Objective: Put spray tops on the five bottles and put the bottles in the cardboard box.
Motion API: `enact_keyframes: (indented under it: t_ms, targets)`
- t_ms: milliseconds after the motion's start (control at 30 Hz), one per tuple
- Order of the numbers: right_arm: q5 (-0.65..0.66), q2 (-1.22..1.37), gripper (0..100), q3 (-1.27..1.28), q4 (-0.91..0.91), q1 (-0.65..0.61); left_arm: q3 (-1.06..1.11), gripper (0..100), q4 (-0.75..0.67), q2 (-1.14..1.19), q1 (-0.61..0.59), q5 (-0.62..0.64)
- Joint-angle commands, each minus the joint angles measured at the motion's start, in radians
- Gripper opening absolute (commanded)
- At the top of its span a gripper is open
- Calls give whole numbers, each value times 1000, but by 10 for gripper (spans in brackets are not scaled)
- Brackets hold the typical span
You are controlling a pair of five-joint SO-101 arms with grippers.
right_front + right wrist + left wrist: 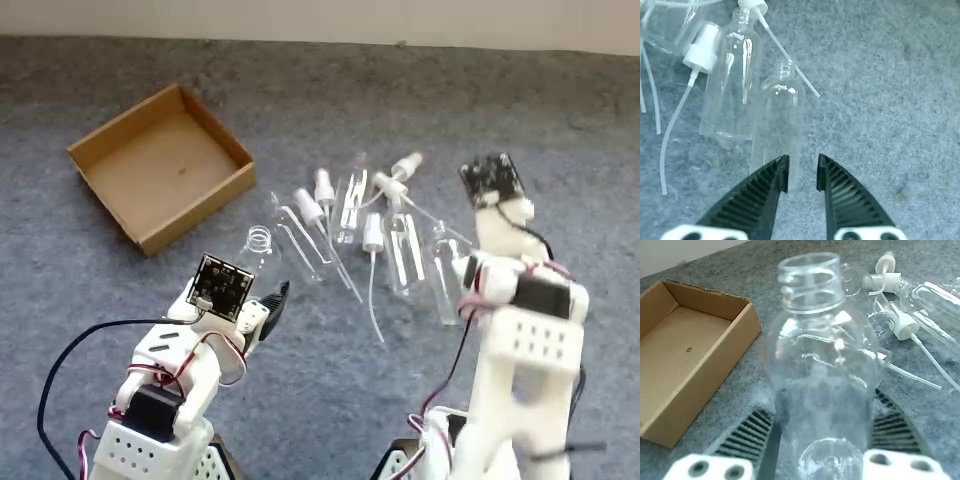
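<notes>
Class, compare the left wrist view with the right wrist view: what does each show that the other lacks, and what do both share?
Left wrist view: the cardboard box and an uncapped bottle gripped by the left gripper. Right wrist view: the right gripper, open and empty, near a lying topless bottle. Both: grey carpet and loose spray tops.

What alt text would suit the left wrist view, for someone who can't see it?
A clear, uncapped bottle sits between the left arm's ridged black fingers, its threaded neck pointing away. Beside it lies an open cardboard box on grey cloth; spray tops with thin tubes lie beyond.
</notes>
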Motion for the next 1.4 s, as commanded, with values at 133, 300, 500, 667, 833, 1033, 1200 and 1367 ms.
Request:
enact_keyframes:
  t_ms: [133,300,500,667,833,1033,1200,1367]
  targets:
    - [-18,364,96,-255,-12,31,-8,105,6,-13,2,-3]
    - [-18,532,96,-364,-12,33,27,105,2,-13,2,-3]
    - [-75,662,98,-559,122,24,30,105,0,-13,2,-3]
    - [-279,751,98,-823,305,-71,30,105,0,-13,-8,-3]
    - [-457,834,98,-997,464,-271,25,105,0,-13,-84,0]
    - [-578,986,99,-1099,473,-380,33,105,0,-13,-91,2]
    - [-649,1165,99,-1216,478,-394,33,105,0,-13,-93,2]
    - [-678,1262,95,-1336,483,-395,33,105,0,-13,-93,2]
